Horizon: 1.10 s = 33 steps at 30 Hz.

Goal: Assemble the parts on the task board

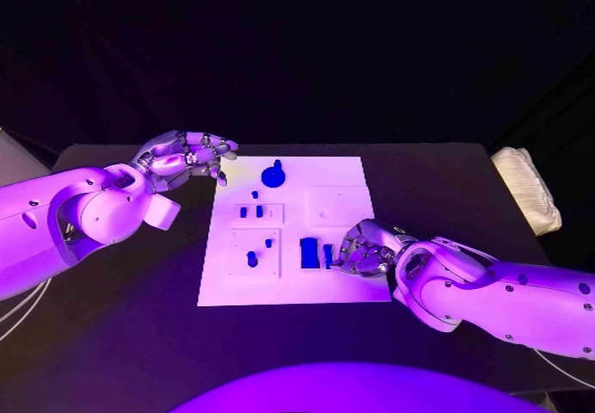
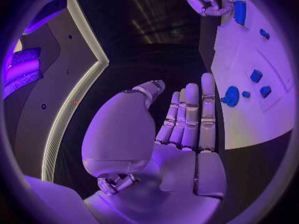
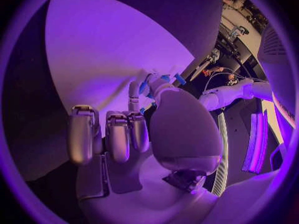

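The white task board (image 1: 341, 185) lies in the middle of the black table. A round blue part (image 1: 272, 175) stands near its far edge, and small blue parts (image 1: 252, 211) sit in a raised plate to its left. More small pieces (image 1: 253, 257) stand in the plate nearer me. A blue block (image 1: 309, 251) lies on the board's near half. My right hand (image 1: 362, 249) hovers over the board beside it, shut and holding nothing, next to a slim blue part (image 1: 328, 255) (image 3: 144, 88). My left hand (image 1: 186, 156) (image 2: 187, 119) hovers off the board's far left corner, fingers apart and holding nothing.
A folded pale cloth (image 1: 528, 191) lies at the table's right edge. Bare black table (image 1: 137, 292) runs along both sides of the board. In the left wrist view the board (image 2: 249, 119) carries the round part (image 2: 231, 95) and small pieces (image 2: 256, 75).
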Each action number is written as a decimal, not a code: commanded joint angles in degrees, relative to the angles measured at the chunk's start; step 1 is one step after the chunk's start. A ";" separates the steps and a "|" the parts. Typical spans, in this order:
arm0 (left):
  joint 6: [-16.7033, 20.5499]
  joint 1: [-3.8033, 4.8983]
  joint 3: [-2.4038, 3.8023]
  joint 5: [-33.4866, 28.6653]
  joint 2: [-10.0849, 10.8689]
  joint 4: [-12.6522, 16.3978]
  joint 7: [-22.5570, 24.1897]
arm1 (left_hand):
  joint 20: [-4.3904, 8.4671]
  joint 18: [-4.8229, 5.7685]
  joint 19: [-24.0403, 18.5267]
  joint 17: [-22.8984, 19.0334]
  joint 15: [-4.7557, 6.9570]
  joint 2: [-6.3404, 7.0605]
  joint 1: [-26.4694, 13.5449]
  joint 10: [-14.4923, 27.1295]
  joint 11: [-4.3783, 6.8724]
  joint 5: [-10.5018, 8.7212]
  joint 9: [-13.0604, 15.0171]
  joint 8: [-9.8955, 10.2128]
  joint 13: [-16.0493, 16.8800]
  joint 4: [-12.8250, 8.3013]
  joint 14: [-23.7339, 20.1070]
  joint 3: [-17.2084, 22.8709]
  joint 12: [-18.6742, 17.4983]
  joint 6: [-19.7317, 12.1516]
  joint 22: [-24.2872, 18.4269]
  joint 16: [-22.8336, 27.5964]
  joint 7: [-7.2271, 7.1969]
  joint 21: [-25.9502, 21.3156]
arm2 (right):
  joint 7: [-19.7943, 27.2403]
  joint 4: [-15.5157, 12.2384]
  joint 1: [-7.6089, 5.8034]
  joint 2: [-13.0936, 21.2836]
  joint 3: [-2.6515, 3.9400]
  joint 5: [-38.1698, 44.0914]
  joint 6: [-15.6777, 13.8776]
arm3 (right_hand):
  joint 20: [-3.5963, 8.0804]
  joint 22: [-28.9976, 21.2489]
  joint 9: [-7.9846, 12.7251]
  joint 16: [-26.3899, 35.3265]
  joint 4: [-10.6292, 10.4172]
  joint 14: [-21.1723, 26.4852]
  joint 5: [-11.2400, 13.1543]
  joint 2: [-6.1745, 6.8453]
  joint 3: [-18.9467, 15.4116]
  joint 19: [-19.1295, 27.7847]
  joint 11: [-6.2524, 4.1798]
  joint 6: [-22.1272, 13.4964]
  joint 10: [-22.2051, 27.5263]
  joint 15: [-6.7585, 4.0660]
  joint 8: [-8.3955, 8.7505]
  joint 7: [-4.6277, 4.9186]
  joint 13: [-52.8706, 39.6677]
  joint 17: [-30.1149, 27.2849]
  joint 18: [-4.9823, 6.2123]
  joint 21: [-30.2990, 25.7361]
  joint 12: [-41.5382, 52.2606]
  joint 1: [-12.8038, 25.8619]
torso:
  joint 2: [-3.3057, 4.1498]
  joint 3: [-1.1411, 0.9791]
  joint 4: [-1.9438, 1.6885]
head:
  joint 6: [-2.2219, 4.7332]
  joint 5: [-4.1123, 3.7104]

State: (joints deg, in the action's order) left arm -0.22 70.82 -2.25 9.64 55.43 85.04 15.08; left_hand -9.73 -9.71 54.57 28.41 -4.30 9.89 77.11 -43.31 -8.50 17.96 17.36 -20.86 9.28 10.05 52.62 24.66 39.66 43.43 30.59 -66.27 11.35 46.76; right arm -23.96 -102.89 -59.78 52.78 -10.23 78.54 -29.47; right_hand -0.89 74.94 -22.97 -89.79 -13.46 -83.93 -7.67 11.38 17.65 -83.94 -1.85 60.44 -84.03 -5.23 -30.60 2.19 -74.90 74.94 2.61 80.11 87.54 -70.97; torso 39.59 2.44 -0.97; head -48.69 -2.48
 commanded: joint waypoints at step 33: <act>6.29 -1.01 0.00 -5.84 -2.71 -3.32 7.23 | 0.03 -0.82 0.15 -0.34 -0.11 0.11 0.74 -0.33 0.31 -0.10 -0.05 -0.76 -0.09 0.36 -1.22 -0.27 0.84 -0.07 -0.50 0.79 0.14 -1.02 | 36.40 11.29 -6.29 0.72 0.89 -49.40 -2.83 | -1.80 6.89 1.63 5.22 0.17 -3.90 -4.59 0.85 -0.11 -0.28 2.91 -6.85 1.43 2.26 4.24 3.44 -8.87 7.71 2.40 -19.63 -12.85 -2.82 | -3.10 0.90 0.67 | 3.93 0.62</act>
State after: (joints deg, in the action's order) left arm 2.80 69.90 -2.28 6.99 53.16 82.24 17.81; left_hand -9.73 -9.70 55.00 28.09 -4.41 10.13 77.35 -43.44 -8.37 17.97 17.32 -21.41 9.22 10.21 51.62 24.51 40.27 43.43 30.14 -65.58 11.35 45.84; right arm 2.83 -93.18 -65.79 53.96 -9.46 42.69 -33.84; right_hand -2.42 74.91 -21.38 -84.86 -13.57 -84.05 -12.32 12.24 17.51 -83.89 1.07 53.99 -82.95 -3.24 -26.51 5.76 -74.90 74.93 4.19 61.34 75.33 -73.49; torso 37.55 2.91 -0.47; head -45.58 -1.93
